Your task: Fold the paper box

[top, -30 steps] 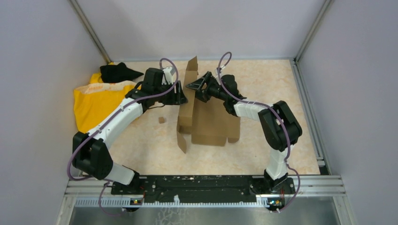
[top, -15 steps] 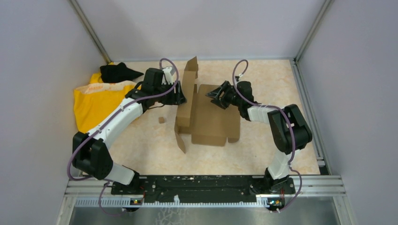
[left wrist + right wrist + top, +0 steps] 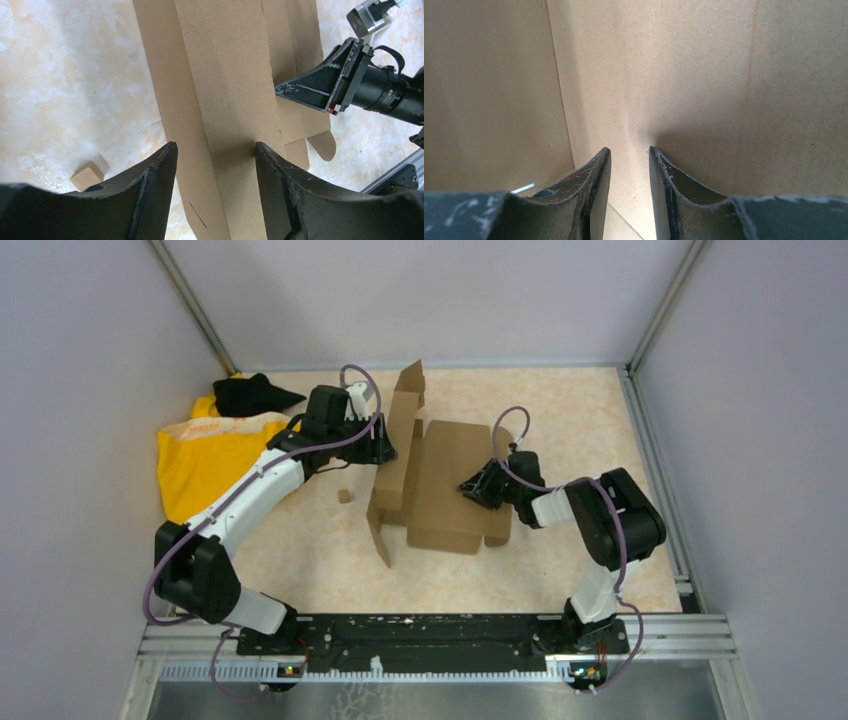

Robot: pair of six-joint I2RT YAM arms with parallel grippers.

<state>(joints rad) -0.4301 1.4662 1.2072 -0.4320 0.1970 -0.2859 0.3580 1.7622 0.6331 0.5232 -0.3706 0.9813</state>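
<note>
The paper box (image 3: 450,485) is a brown die-cut cardboard sheet lying mid-table, its left side panel (image 3: 400,455) folded up on edge. My left gripper (image 3: 385,450) stands open against that raised panel from the left. In the left wrist view the panel (image 3: 225,90) runs between the open fingers of the left gripper (image 3: 215,145), the right fingertip (image 3: 261,150) touching it. My right gripper (image 3: 472,487) is low over the flat middle panel. In the right wrist view the right gripper (image 3: 629,148) has a narrow gap with nothing in it, tips close to the cardboard (image 3: 684,75).
A yellow cloth (image 3: 205,460) and a black cloth (image 3: 250,393) lie at the back left. A tiny brown cube (image 3: 345,496) sits just left of the box, also seen as the cube (image 3: 87,175) in the left wrist view. Grey walls close in three sides.
My right arm has drawn back from the raised panel toward the near right and come down over the flat panel, its jaws narrowing. The left arm has stayed put.
</note>
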